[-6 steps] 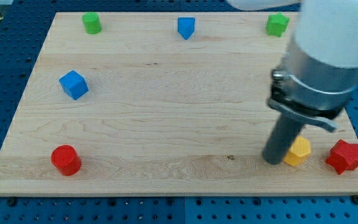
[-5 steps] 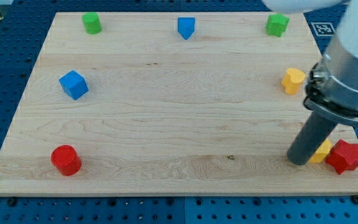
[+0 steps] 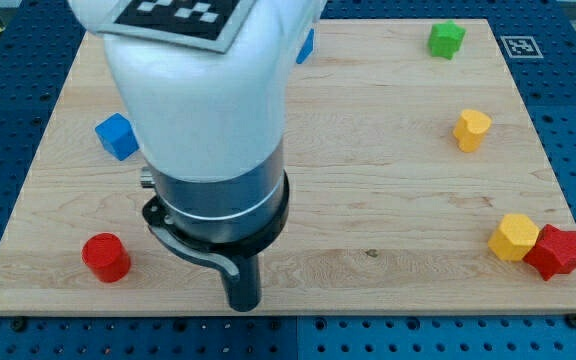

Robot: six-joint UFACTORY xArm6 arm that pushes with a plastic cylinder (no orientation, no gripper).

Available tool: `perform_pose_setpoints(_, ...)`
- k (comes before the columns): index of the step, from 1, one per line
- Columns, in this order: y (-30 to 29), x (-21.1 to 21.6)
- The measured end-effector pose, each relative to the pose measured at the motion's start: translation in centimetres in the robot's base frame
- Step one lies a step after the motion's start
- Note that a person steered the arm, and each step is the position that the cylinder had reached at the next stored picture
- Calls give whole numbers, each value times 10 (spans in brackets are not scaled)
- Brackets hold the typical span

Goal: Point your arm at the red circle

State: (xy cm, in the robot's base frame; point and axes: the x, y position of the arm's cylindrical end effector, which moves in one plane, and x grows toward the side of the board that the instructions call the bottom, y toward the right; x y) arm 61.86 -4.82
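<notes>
Currently my tip [image 3: 243, 306] rests near the wooden desk's [image 3: 388, 200] bottom edge, right of the red cylindrical circle block [image 3: 105, 257]; this jawless end effector could overshoot and knock it away.

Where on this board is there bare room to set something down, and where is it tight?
Bare wood spans the middle, between my tip and the yellow block at the view's right. The strip between the red circle and my tip is narrow. The bottom-right corner is crowded: a yellow block touches the red star.
</notes>
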Motion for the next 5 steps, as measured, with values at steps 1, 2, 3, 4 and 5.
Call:
perform_pose_setpoints(1,-12,0)
perform_pose_setpoints(2,-51,0)
perform_pose_setpoints(3,-100,0)
perform_pose_setpoints(4,-156,-2)
perform_pose_setpoints(5,-163,-45)
